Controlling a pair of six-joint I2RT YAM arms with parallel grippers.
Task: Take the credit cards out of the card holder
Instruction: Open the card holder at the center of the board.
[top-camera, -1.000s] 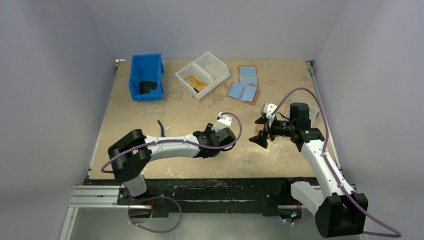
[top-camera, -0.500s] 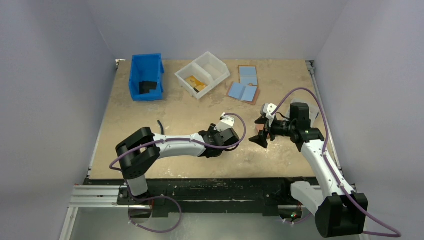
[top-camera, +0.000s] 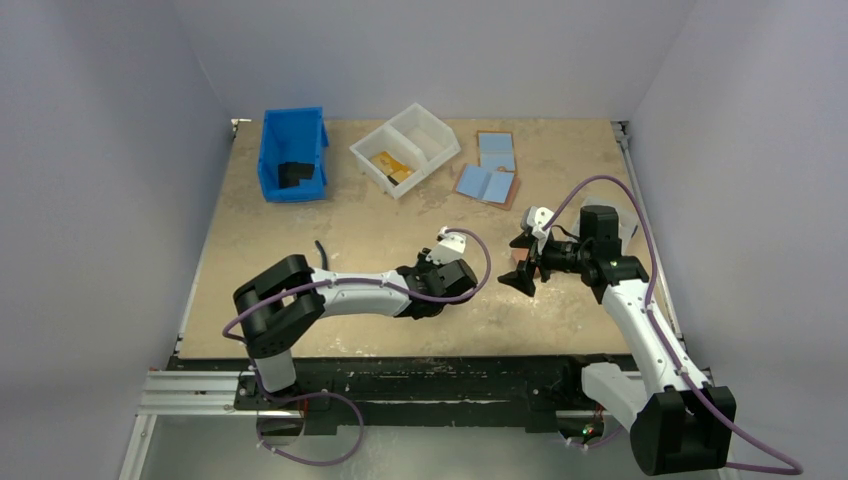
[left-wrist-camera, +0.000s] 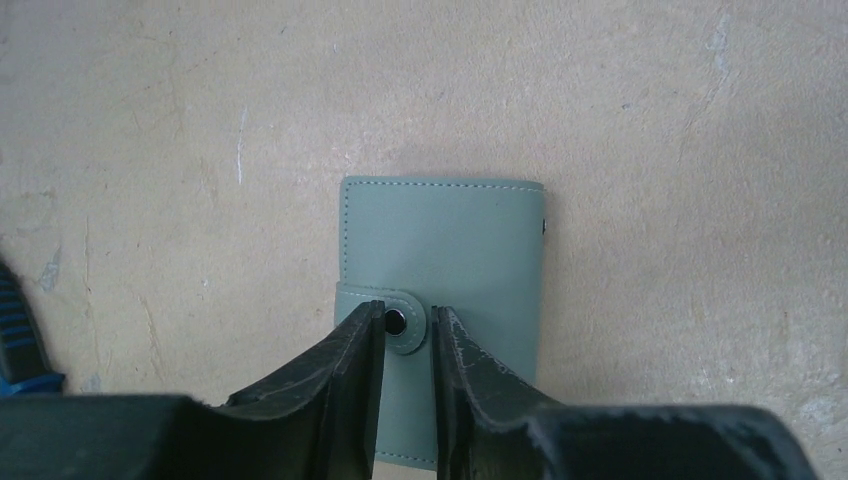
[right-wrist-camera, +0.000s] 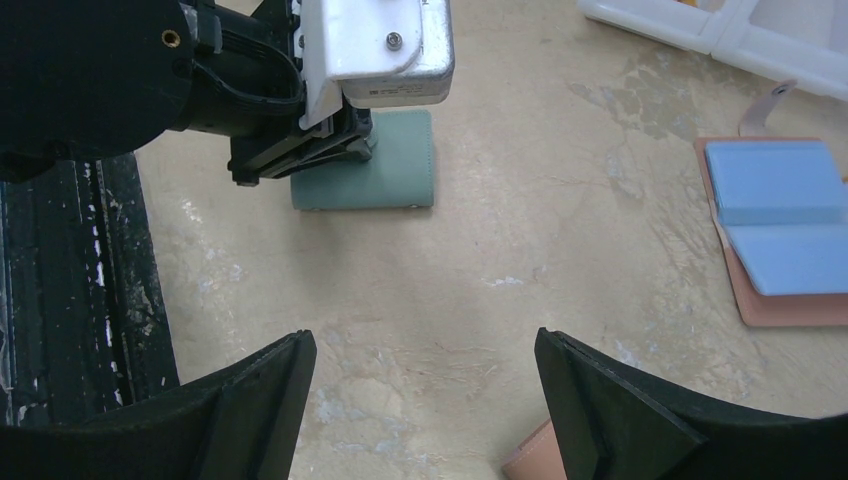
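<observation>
The teal card holder (left-wrist-camera: 445, 250) lies closed on the table, its snap tab (left-wrist-camera: 405, 322) fastened. My left gripper (left-wrist-camera: 408, 335) is low over it, the jaws a narrow gap apart, one fingertip on each side of the snap button. The holder also shows in the right wrist view (right-wrist-camera: 390, 165), partly under the left gripper (right-wrist-camera: 320, 150). In the top view the left gripper (top-camera: 440, 283) hides it. My right gripper (top-camera: 522, 266) is wide open and empty to the right of it. No cards show in the closed holder. A tan-orange card (top-camera: 392, 165) lies in the white tray.
A white two-part tray (top-camera: 432, 158) and a blue bin (top-camera: 270, 160) holding a dark flat thing (top-camera: 293, 174) stand at the back. Light-blue-and-brown wallets (top-camera: 487, 183) lie at the back right. A salmon-pink wallet (right-wrist-camera: 530, 462) lies just under my right gripper (right-wrist-camera: 425, 400).
My left arm's elbow has swung to the right and the left gripper has shifted slightly over the teal holder. The right arm has not moved.
</observation>
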